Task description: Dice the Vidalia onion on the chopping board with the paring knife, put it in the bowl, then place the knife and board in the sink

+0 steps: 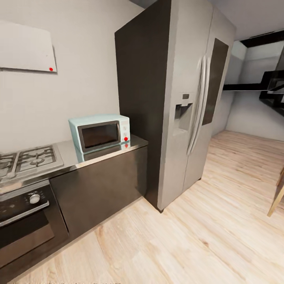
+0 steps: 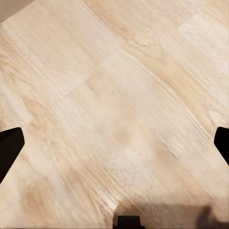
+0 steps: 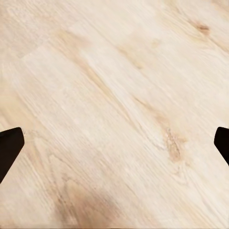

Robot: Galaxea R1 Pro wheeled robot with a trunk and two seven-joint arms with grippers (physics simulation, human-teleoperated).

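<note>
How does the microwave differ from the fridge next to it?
The microwave is a small pale-blue box; the fridge is tall, in grey steel with dark sides. The microwave sits on the counter; the fridge stands on the wooden floor. The microwave has a dark window door; the fridge has long vertical handles and a dispenser.

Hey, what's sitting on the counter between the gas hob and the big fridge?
In the head view, a pale blue microwave stands on the counter between the gas hob and the fridge, nearer the fridge.
</note>
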